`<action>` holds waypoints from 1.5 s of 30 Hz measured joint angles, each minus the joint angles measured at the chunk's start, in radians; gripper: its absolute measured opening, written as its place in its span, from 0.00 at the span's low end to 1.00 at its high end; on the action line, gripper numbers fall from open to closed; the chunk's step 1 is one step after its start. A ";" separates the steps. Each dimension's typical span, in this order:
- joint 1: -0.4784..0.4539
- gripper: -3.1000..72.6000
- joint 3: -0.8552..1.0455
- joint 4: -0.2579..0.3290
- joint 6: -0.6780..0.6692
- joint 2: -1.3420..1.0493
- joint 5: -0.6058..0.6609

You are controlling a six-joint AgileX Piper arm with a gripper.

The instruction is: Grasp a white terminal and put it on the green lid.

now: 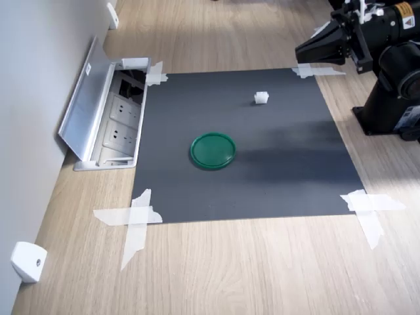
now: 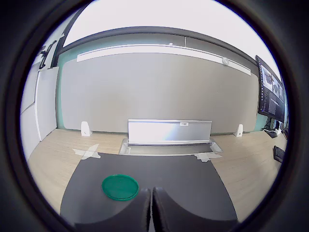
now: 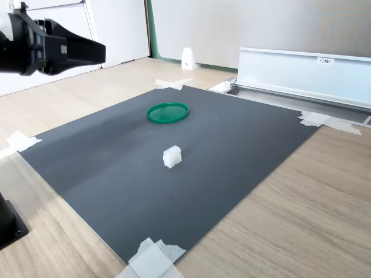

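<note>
While well apart from the raised claw, white terminal on mat.

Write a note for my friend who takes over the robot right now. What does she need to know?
Tool: shut and empty, up in the air beside the mat's edge.
White terminal: sits alone on the dark mat, not touched.
Green lid: lies flat on the mat, apart from the terminal, nothing on it.
Done: nothing yet.
Left: open the tool, go down to the terminal, grab it and set it on the lid.
</note>
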 joint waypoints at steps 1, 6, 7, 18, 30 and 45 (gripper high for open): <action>0.000 0.03 0.000 -0.001 0.000 0.000 0.000; 0.000 0.03 0.000 0.000 0.000 0.000 0.000; 0.000 0.03 0.000 0.000 0.000 0.000 0.000; 0.000 0.03 -0.019 0.001 -0.033 0.010 0.005; 0.000 0.03 -0.426 -0.045 -0.045 0.346 0.552; 0.000 0.03 -0.701 -0.083 -0.125 0.573 0.912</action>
